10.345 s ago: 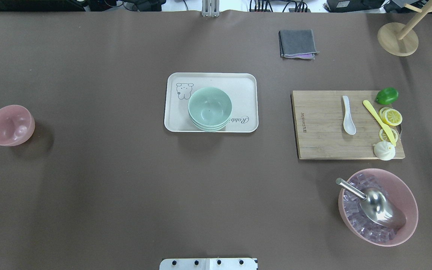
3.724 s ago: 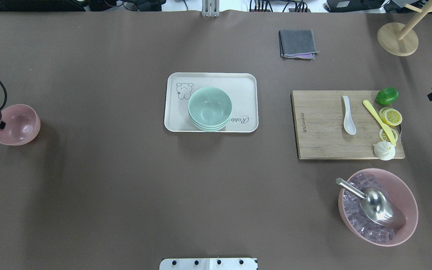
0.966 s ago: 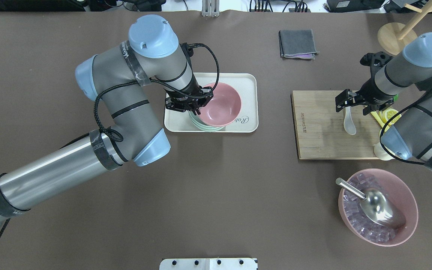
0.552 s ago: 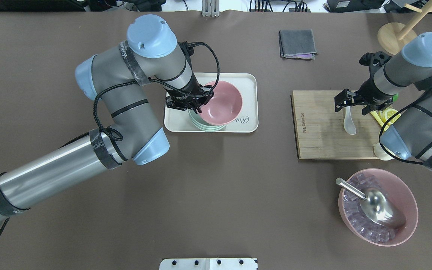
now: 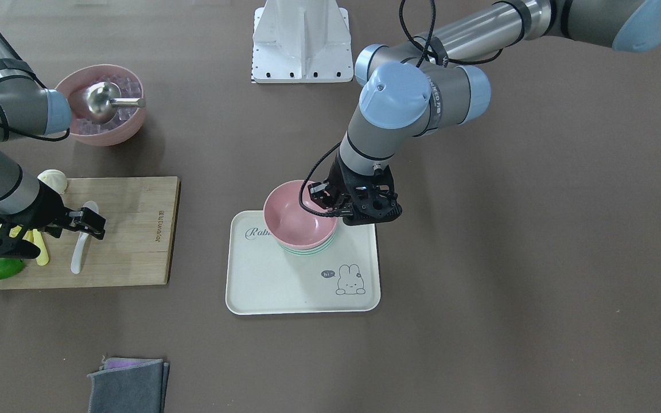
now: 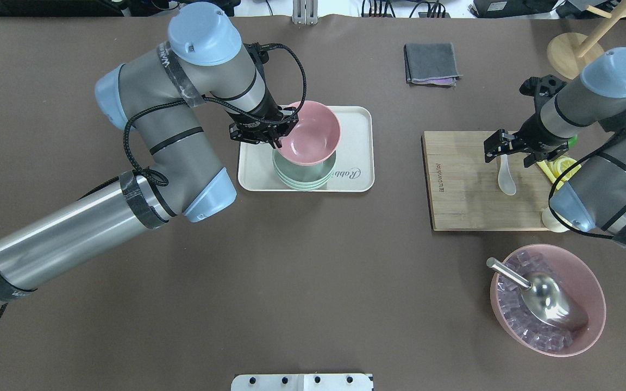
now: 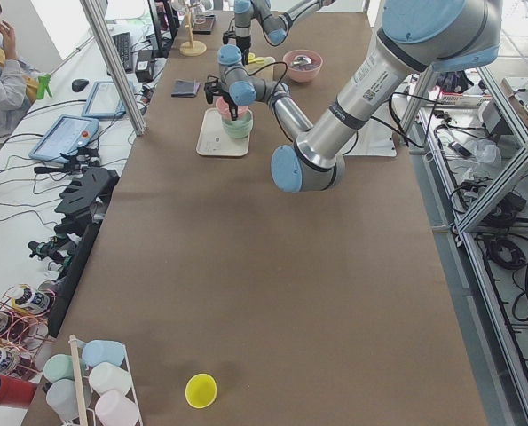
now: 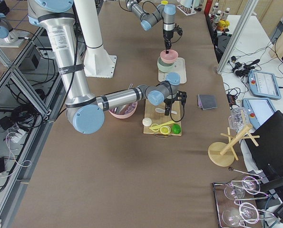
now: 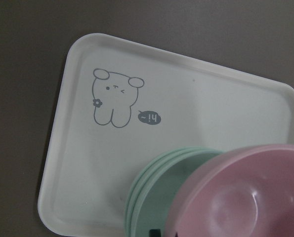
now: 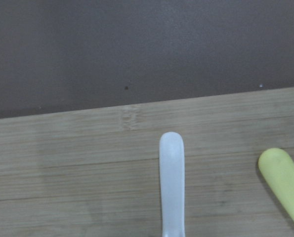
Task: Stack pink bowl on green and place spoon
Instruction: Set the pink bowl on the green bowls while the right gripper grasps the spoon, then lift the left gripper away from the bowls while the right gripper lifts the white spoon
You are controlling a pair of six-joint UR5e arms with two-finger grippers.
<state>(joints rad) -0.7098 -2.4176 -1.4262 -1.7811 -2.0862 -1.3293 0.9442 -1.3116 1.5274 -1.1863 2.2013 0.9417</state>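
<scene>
My left gripper (image 6: 277,142) is shut on the near-left rim of the pink bowl (image 6: 308,133) and holds it slightly tilted just above the stack of green bowls (image 6: 305,176) on the white tray (image 6: 356,119). In the left wrist view the pink bowl (image 9: 245,197) overlaps the green stack (image 9: 161,187), offset to one side. The white spoon (image 6: 506,182) lies on the wooden cutting board (image 6: 459,184). My right gripper (image 6: 513,151) is open and empty, low over the spoon's handle end (image 10: 171,168).
A yellow knife (image 6: 549,174), lemon slices, a lime and a white bun (image 6: 556,218) sit at the board's right end. A large pink bowl of ice cubes with a metal scoop (image 6: 548,300) stands near right. A grey cloth (image 6: 431,62) and wooden stand (image 6: 576,57) are far right.
My left gripper has carried the pink bowl from the table's left end to the tray, and in the last half second raised it and shifted it back-left over the green stack. The right gripper has moved in and down over the board.
</scene>
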